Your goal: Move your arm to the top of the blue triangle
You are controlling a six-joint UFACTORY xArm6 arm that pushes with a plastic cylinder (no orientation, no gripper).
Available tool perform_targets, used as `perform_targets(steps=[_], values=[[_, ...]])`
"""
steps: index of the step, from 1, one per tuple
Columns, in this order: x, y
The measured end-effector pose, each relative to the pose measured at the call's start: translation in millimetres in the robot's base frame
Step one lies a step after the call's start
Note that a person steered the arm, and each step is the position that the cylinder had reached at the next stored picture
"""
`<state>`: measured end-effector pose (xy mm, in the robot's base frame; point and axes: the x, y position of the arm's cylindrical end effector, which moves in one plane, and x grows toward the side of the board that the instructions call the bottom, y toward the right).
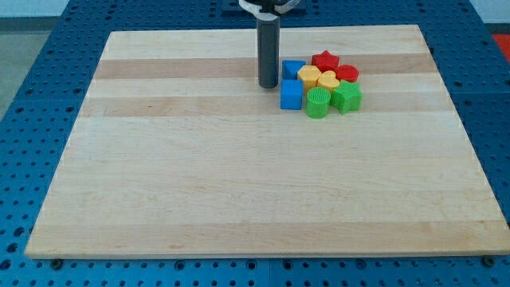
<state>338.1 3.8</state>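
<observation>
My tip (pixel 268 84) rests on the wooden board (pixel 199 183) near the view's top centre, just left of a tight cluster of blocks. The nearest blocks are two blue ones: one (pixel 293 69) at the cluster's upper left, whose shape may be the triangle, and a blue cube (pixel 292 95) below it. The tip stands a short gap left of both, about level between them. Also in the cluster are a red star (pixel 325 60), a red block (pixel 347 73), two yellow blocks (pixel 309 76) (pixel 327 80), a green cylinder (pixel 317 102) and a green star (pixel 346 97).
The board lies on a blue perforated table (pixel 48 96). The arm's white mount (pixel 268 6) shows at the view's top edge above the rod.
</observation>
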Motion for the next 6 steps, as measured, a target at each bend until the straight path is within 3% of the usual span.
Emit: perform_targets(steps=[3, 4, 5, 6], values=[[-18, -4], [-40, -28], [-108, -15], [-127, 53]])
